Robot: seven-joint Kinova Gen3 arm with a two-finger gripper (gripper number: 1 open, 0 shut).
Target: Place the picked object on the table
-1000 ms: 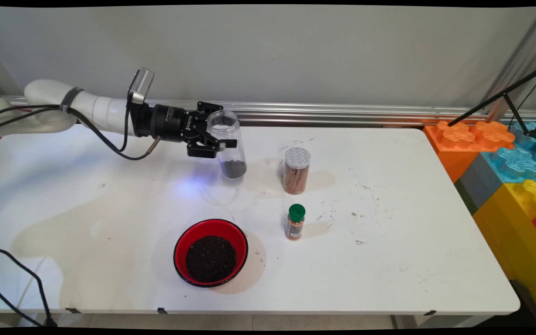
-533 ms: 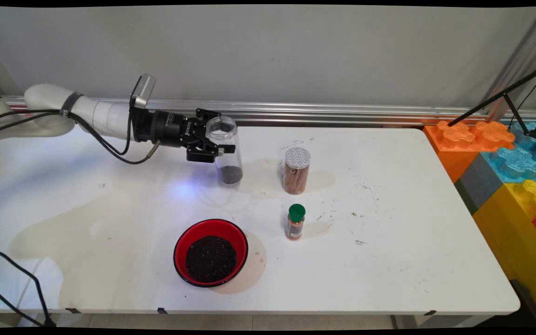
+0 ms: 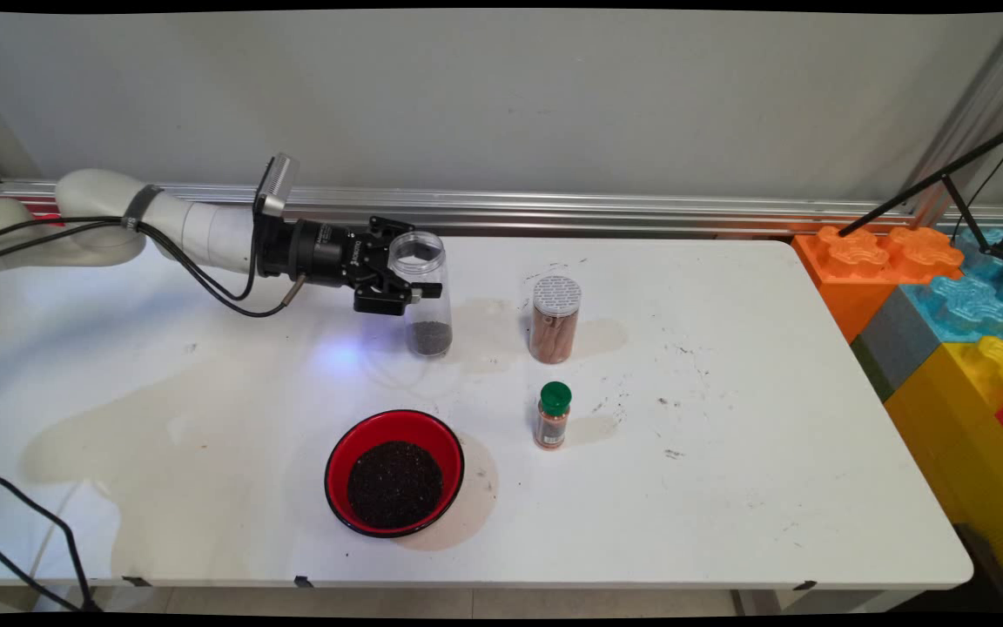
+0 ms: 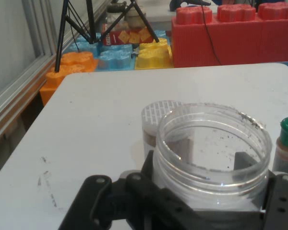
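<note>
Over the table (image 3: pixel 728 418), tool (image 3: pixel 401 280) level, gripping jar (image 3: pixel 425 296)

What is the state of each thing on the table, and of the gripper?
Gripper: shut on the jar.
Jar: upright, no lid, some dark grains at the bottom.
Bowl: upright, holds dark grains.
Tube: upright, capped, brown contents.
Bottle: upright, green cap on.

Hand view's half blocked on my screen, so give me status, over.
Hand shut on clear jar, upright, lidless, dark grains at bottom. Sealed jar and green-capped bottle beside it, apart. Red bowl nearer, full of dark grains.
</note>
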